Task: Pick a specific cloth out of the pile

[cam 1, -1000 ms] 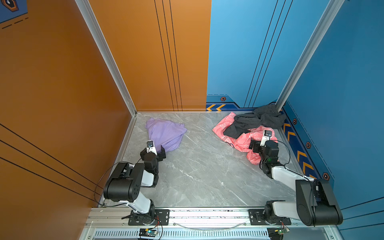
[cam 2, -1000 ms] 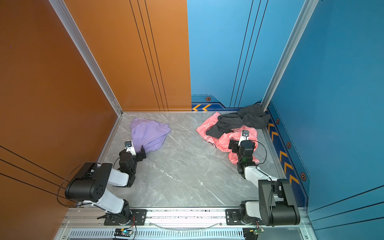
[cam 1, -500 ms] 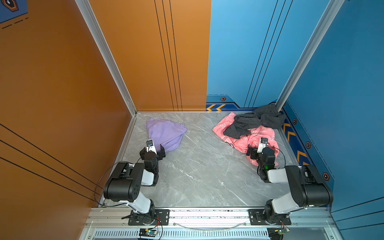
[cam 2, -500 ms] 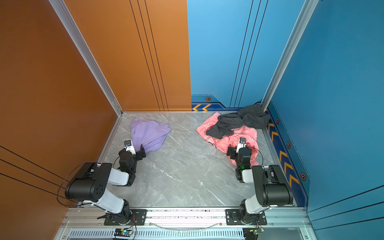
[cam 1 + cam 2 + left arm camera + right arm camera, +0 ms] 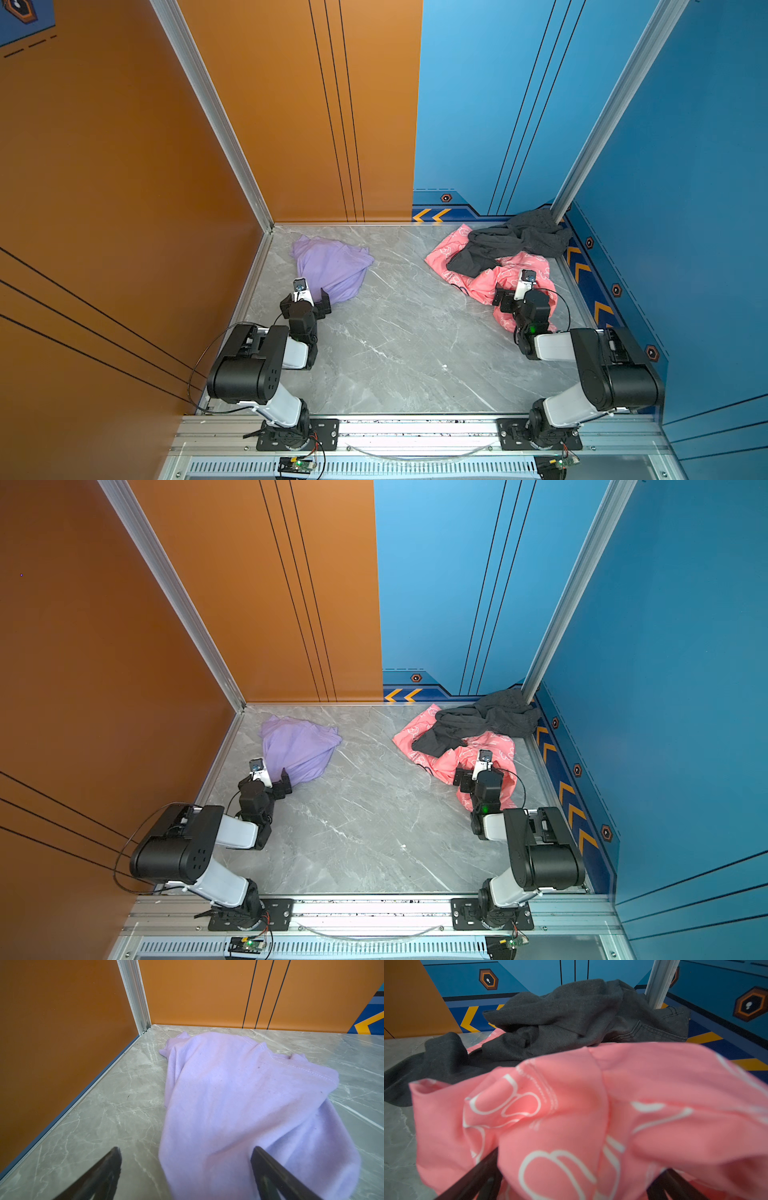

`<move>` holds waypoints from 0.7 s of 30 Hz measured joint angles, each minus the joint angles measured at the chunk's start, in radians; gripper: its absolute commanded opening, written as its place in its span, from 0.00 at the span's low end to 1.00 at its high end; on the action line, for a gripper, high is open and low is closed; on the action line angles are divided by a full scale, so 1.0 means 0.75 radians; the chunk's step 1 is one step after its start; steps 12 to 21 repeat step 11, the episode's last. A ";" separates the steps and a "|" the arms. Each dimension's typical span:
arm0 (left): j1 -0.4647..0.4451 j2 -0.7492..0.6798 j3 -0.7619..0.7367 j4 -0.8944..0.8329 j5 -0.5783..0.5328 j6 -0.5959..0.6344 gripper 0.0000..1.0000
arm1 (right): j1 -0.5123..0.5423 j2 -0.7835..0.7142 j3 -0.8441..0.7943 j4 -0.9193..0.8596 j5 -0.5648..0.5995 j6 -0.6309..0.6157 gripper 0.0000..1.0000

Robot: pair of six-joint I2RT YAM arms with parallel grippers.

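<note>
Cloth (image 5: 330, 266) of plain lavender lies on the grey marble table (image 5: 395, 340), well apart from the pile (image 5: 505, 259), with bare table between the two; both top views show it so (image 5: 297, 746). The cloth is fan-shaped. Its long axis runs from a narrow bunched end at the left gripper (image 5: 306, 300) to a broad hemmed end about level with the far part of the pile, so the narrow end points at the gripper

In the left wrist view the left gripper (image 5: 186, 1151) has its fingers spread wide. The narrow end of the cloth (image 5: 239, 1105) sits between them, nearer the finger on the pile's side, whose tip overlaps the fabric. The other finger stands over bare table. Whether either finger touches the fabric cannot be told, and nothing is clamped

The right gripper (image 5: 521, 297) is at the near edge of the pile, fingers also wide apart. Folds of the pink garment (image 5: 571, 1105) with white outline prints bulge between them, ungripped. The grey garment (image 5: 571, 1016) lies over the far part of the pile, partly on the pink one
</note>
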 measured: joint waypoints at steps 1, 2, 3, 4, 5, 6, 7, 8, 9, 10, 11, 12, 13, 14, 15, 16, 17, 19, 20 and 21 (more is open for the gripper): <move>-0.001 0.000 0.000 0.001 0.000 0.001 0.98 | 0.000 0.000 0.000 0.000 0.000 0.001 1.00; -0.003 0.000 0.001 0.001 -0.001 0.004 0.98 | 0.000 0.000 0.000 -0.001 0.000 0.001 1.00; -0.007 0.000 0.001 -0.001 -0.001 0.005 0.98 | 0.000 0.000 0.000 -0.001 0.000 0.001 1.00; -0.010 0.000 0.003 -0.002 -0.001 0.005 0.98 | 0.000 0.000 0.000 -0.001 0.000 0.001 1.00; -0.013 0.000 0.010 -0.013 -0.001 0.006 0.98 | 0.000 0.000 0.000 -0.001 0.000 0.001 1.00; -0.017 0.000 0.022 -0.030 -0.004 0.010 0.98 | 0.000 0.000 0.000 -0.002 0.000 0.001 1.00; -0.020 0.000 0.037 -0.049 -0.007 0.015 0.98 | 0.000 0.000 0.000 -0.002 0.000 0.000 1.00; -0.026 0.000 0.060 -0.078 -0.016 0.020 0.98 | 0.000 0.000 0.000 -0.002 0.000 0.001 1.00; -0.033 0.000 0.081 -0.103 -0.021 0.024 0.98 | 0.000 0.000 0.000 -0.002 0.000 0.001 1.00; -0.035 0.000 0.098 -0.119 -0.025 0.026 0.98 | 0.000 0.000 0.000 -0.002 0.000 0.001 1.00; -0.037 0.000 0.110 -0.129 -0.026 0.030 0.98 | 0.000 0.000 0.000 -0.002 0.000 0.000 1.00; -0.037 0.000 0.110 -0.129 -0.026 0.030 0.98 | 0.000 0.000 0.000 -0.002 0.000 0.000 1.00; -0.037 0.000 0.110 -0.129 -0.026 0.030 0.98 | 0.000 0.000 0.000 -0.002 0.000 0.000 1.00; -0.037 0.000 0.110 -0.129 -0.026 0.030 0.98 | 0.000 0.000 0.000 -0.002 0.000 0.000 1.00; -0.037 0.000 0.110 -0.129 -0.026 0.030 0.98 | 0.000 0.000 0.000 -0.002 0.000 0.000 1.00; -0.037 0.000 0.110 -0.129 -0.026 0.030 0.98 | 0.000 0.000 0.000 -0.002 0.000 0.000 1.00; -0.037 0.000 0.110 -0.129 -0.026 0.030 0.98 | 0.000 0.000 0.000 -0.002 0.000 0.000 1.00; -0.037 0.000 0.110 -0.129 -0.026 0.030 0.98 | 0.000 0.000 0.000 -0.002 0.000 0.000 1.00; -0.037 0.000 0.110 -0.129 -0.026 0.030 0.98 | 0.000 0.000 0.000 -0.002 0.000 0.000 1.00; -0.037 0.000 0.110 -0.129 -0.026 0.030 0.98 | 0.000 0.000 0.000 -0.002 0.000 0.000 1.00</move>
